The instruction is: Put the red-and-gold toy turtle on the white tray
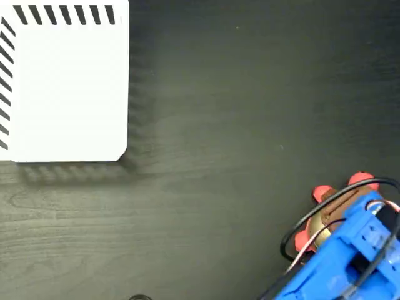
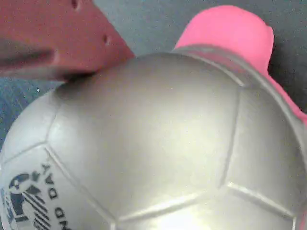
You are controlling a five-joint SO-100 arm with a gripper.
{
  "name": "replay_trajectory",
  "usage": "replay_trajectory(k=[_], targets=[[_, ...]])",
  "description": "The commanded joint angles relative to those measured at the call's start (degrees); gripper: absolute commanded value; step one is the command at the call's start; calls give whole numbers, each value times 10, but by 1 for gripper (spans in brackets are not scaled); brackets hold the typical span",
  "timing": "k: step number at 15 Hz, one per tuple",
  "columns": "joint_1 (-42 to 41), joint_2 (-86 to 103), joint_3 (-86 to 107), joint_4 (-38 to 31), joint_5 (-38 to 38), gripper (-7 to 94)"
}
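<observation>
The red-and-gold toy turtle [image 1: 325, 215] sits on the dark table [image 1: 237, 125] at the fixed view's lower right, under the blue gripper [image 1: 347, 244]. I cannot tell whether the jaws have closed. The white tray [image 1: 69, 87] stands well apart, empty: transfer remains.

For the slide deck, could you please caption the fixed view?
Blue arm's gripper over the red-and-gold toy turtle at lower right; white tray empty at upper left.
</observation>
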Motion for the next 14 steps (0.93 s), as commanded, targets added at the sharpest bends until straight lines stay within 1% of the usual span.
replay_trajectory(k=[1, 3, 4, 5, 7, 11, 14], targets=[[-2, 12, -4, -4, -209, 0], [-12, 11, -18, 4, -178, 0], [-21, 11, -32, 19, -156, 0], [-37, 10, -56, 50, -124, 0], [-77, 6, -144, 154, -39, 0], [-159, 8, -247, 257, 132, 0], [-221, 6, -335, 340, 284, 0]])
